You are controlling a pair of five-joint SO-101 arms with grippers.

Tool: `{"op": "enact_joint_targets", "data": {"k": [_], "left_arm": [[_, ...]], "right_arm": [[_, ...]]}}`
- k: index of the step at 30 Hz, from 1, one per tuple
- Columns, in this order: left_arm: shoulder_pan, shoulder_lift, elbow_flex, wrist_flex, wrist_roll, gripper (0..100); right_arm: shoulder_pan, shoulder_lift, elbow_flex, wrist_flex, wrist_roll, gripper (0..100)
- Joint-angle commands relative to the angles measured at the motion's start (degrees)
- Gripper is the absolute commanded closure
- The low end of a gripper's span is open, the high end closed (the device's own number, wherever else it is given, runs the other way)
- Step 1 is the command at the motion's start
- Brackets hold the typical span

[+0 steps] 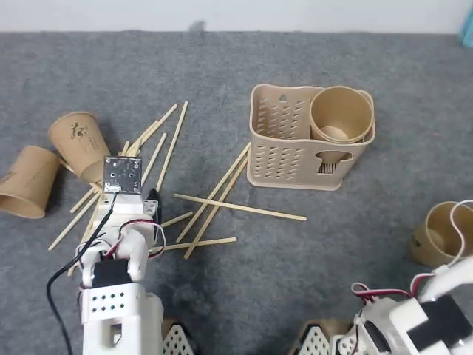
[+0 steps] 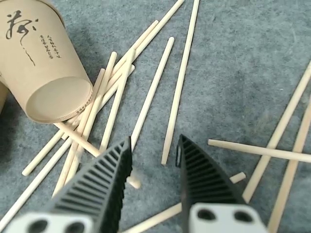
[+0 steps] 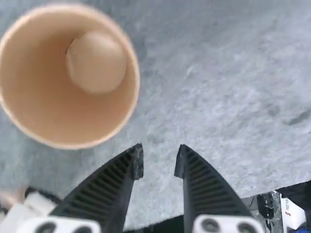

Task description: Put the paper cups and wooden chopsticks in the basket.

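Since the wooden chopsticks (image 2: pixel 151 94) lie strewn in a loose, crossing heap on the grey carpet (image 1: pixel 355 244), left of the basket (image 1: pixel 284 159), the left gripper (image 2: pixel 154 141) hangs low over them with its jaws parted only a little and nothing between them. That narrow gap suits a thin stick, and I judge it is lined up to pinch one near its end. At the left of the heap two paper cups lie on their sides: one (image 1: pixel 77 139) rests on several sticks, and the other (image 1: pixel 28 181) is further left, close against it. The basket stands upright in the far middle of the scene. Its right compartment already holds nested cups (image 1: pixel 341 112), while the left one looks empty, presumably kept for the chopsticks. Near the right edge sits another cup (image 3: pixel 63 73); it is upright. Its mouth faces the right gripper (image 3: pixel 159 147), which is just beside the rim with jaws slightly apart and empty, probably placed to take the cup's wall. Crossed sticks may drag their neighbours when one is lifted.
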Motion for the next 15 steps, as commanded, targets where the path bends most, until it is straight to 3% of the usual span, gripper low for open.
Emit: {"op": "enact_joint_targets", "data": {"k": [1,8,15], "left_arm": [[-0.18,-0.79,-0.31,-1.58,-0.26,86],[-0.26,-0.79,-0.31,-1.58,-0.26,86],[-0.26,-0.79,-0.31,-1.58,-0.26,86]], "right_arm": [[-2.95,-2.59,-0.18,-1.63,-3.96,86.8],[-8.92,-2.42,-0.09,-2.15,-10.55,86.8],[-9.54,0.22,5.71,-10.24,-13.36,86.8]]}}
